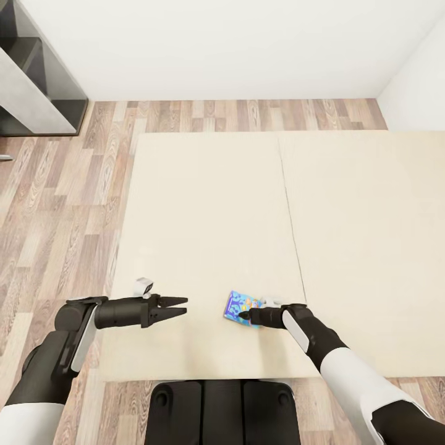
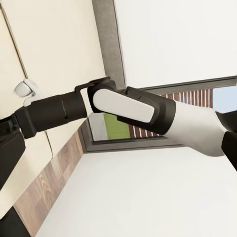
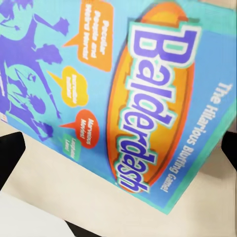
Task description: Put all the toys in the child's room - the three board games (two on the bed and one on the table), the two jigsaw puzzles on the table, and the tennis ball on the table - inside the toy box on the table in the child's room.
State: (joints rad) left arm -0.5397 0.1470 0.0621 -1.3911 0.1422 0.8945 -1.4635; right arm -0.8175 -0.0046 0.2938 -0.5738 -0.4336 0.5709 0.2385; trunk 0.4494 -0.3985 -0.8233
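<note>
At the far left of the head view a dark shelf unit [image 1: 37, 80] was seen against the white wall [image 1: 235, 43], with the plank floor [image 1: 55, 204] running beside and behind the bed [image 1: 204, 216]. The beige mattress was shown in two parts, split by a seam [image 1: 290, 210].

The left hand [image 1: 179, 307] was held low over the near left part of the bed, pointed toward the middle, its fingers seen slightly apart with nothing between them. A small white fitting [image 1: 144, 285] was seen on its wrist. In the left wrist view the right arm [image 2: 133, 106] was seen stretched across the frame, with the mattress [image 2: 54, 44] behind it and a grey-framed window [image 2: 148, 123] beyond.

Just right of the left hand, near the front edge of the bed and left of the seam, the small blue game [image 1: 241, 306] was seen lying flat on the mattress. The right hand [image 1: 245, 316] was placed at its near edge, reaching in from the right. In the right wrist view the game [image 3: 123, 89] was shown close up, lettered "Balderdash", with dark fingertips [image 3: 11, 153] visible at opposite edges of the picture, spread apart; whether they touched the box could not be told.
</note>
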